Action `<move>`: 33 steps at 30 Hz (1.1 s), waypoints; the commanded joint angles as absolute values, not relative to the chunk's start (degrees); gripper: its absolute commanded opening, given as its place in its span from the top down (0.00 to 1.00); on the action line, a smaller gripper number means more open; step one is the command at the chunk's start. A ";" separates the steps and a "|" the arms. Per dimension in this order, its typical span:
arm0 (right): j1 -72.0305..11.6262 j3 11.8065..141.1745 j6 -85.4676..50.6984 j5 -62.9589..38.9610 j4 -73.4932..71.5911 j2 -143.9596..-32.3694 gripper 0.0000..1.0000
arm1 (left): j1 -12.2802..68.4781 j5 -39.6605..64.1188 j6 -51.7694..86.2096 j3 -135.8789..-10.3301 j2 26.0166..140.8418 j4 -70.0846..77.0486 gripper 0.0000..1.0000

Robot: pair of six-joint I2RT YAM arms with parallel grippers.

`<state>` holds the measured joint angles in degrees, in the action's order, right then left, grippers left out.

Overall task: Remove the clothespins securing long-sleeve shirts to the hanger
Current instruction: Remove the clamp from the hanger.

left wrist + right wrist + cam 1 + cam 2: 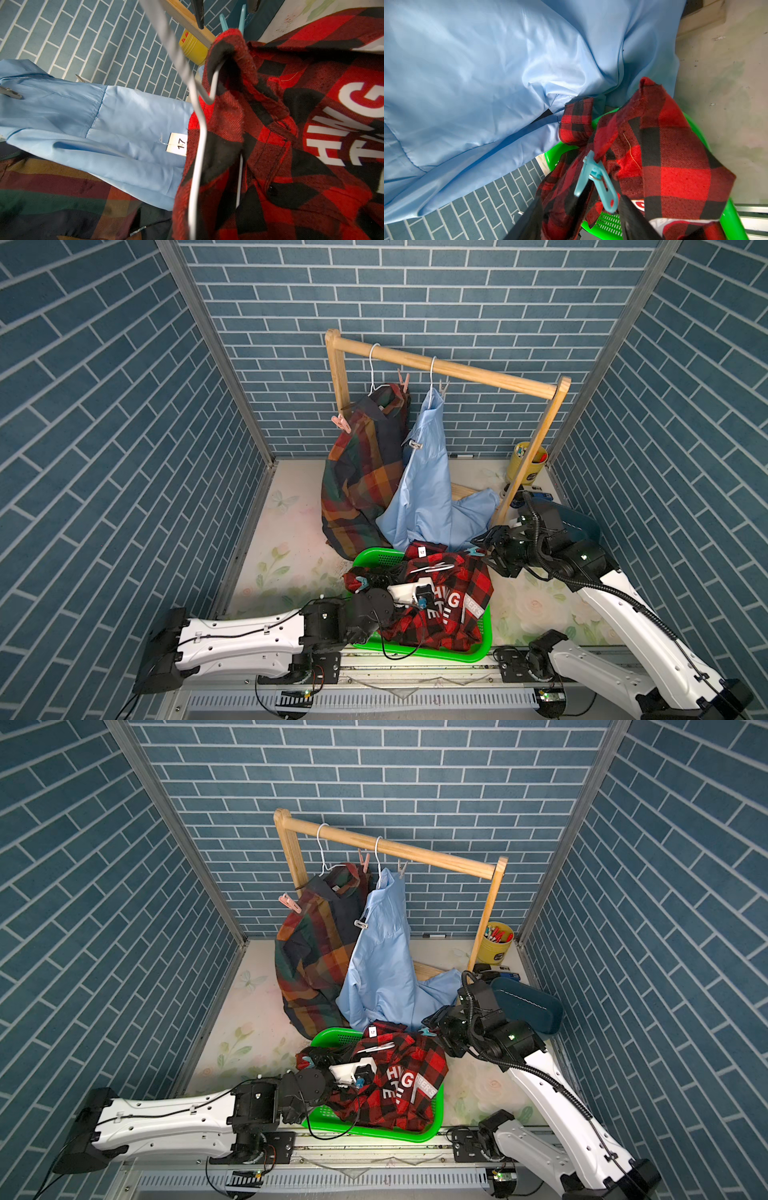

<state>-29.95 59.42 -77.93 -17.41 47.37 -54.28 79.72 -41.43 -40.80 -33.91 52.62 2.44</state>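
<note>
The red-and-black check shirt (440, 601) lies in a green basket (419, 651) on a white wire hanger (199, 133). A teal clothespin (600, 176) bites a raised tip of that shirt. My right gripper (580, 198) is open, its fingers either side of the pin's spread handles. My left gripper (380, 574) is shut on the hanger, half buried in the cloth, and a second teal clothespin (362, 583) sits beside it. The plaid shirt (361, 472) and light blue shirt (428, 489) hang on the wooden rack (457, 369), held by pink pins (341, 423) and pale pins (414, 445).
A yellow cup (525, 466) of markers stands at the rack's right foot. A dark blue bin (528, 1006) sits behind my right arm. The hem of the blue shirt drapes onto the table next to the basket. Brick-patterned walls close in three sides.
</note>
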 commanded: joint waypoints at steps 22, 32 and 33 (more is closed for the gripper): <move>-28.87 56.69 -82.61 -17.14 46.09 -54.47 0.61 | 81.91 -42.63 -41.13 -32.52 52.08 4.57 1.00; -28.83 56.14 -82.71 -17.31 45.64 -54.40 0.70 | 82.07 -42.45 -41.22 -32.52 52.37 4.57 1.00; -28.83 56.07 -82.77 -17.39 45.60 -54.40 0.72 | 82.07 -42.45 -41.22 -32.48 52.37 4.57 1.00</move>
<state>-29.06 56.58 -79.70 -17.61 45.84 -54.85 81.43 -42.39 -41.21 -33.04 52.62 2.90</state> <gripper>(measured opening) 0.290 0.074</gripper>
